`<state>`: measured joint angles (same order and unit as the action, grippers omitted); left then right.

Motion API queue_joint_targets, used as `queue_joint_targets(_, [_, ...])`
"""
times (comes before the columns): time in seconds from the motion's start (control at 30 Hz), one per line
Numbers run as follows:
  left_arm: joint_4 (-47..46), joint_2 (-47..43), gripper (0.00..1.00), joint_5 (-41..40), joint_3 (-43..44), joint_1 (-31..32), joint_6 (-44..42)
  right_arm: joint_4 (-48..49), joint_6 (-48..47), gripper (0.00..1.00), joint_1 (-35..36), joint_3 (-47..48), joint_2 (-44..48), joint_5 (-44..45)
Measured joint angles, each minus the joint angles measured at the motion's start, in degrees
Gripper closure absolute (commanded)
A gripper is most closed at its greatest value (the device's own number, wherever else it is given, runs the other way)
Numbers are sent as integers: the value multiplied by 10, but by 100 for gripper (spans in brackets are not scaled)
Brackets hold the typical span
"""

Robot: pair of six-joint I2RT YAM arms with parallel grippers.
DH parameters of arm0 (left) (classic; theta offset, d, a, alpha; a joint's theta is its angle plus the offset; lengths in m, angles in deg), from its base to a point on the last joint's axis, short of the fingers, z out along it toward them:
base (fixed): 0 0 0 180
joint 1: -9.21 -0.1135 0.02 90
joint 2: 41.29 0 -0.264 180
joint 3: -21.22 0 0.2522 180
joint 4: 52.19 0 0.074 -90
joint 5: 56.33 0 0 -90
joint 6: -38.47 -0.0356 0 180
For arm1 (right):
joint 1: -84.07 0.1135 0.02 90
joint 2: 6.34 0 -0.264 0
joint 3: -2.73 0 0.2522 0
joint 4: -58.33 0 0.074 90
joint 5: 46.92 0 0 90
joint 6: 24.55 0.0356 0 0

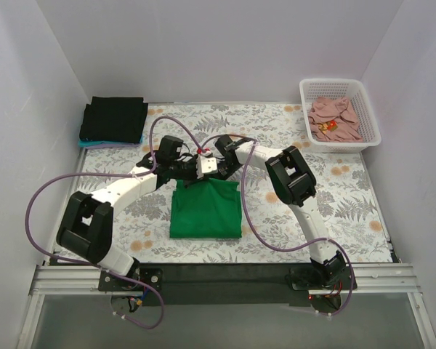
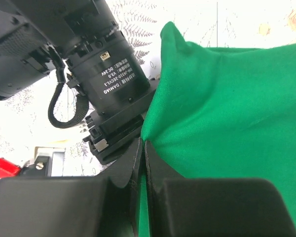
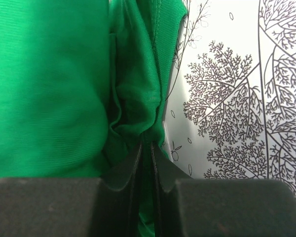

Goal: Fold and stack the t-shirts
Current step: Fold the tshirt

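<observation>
A bright green t-shirt (image 1: 205, 211) lies folded into a rectangle at the table's middle, near the front. Both grippers meet at its far edge. My left gripper (image 1: 185, 179) is shut near the middle of that edge, with green cloth pinched between its jaws (image 2: 144, 148). My right gripper (image 1: 216, 177) is shut on a bunched fold of the green t-shirt (image 3: 49, 89) beside it (image 3: 148, 140). A black folded t-shirt (image 1: 115, 118) rests on a light blue one (image 1: 87, 144) at the far left. A dusty pink t-shirt (image 1: 336, 118) sits crumpled in the basket.
The white lattice basket (image 1: 370, 109) stands at the far right corner. Purple cables (image 1: 40, 193) loop beside both arms. The right arm's wrist motor (image 2: 106, 79) fills the left wrist view close to the green cloth. White walls enclose the floral table cover (image 1: 349, 196).
</observation>
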<state>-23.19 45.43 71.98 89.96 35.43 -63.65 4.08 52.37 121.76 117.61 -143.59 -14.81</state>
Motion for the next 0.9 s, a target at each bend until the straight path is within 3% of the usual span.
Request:
queue_joint_targets(0.13, [-4, 12, 100, -2, -3, -1, -9, -1, 0, 80, 0, 1, 1, 6])
queue_joint_targets(0.33, [-22, 17, 100, -12, -24, -2, -11, -17, 5, 59, -7, 41, 16, 91])
queue_joint_targets(0.37, [-24, 19, 96, -16, -25, -2, -10, -18, 3, 53, -10, 51, 20, 116])
queue_joint_targets(0.43, [-29, 26, 78, -25, -25, -2, -10, -16, -3, 49, -21, 71, 28, 163])
queue_joint_targets(0.47, [-31, 30, 73, -31, -24, -2, -8, -15, -6, 47, -28, 81, 33, 183])
queue_joint_targets(0.53, [-27, 39, 59, -43, -19, -5, 5, -14, -9, 47, -45, 98, 45, 219])
queue_joint_targets(0.6, [-14, 46, 53, -49, -3, -12, 21, -14, -10, 47, -66, 107, 63, 245])
queue_joint_targets(0.77, [23, 21, 51, -37, 52, -57, 115, -13, -19, 51, -123, 93, 136, 260])
queue_joint_targets(0.9, [56, -40, 48, 13, 53, -92, 255, -7, -10, 53, -152, -4, 245, 195])
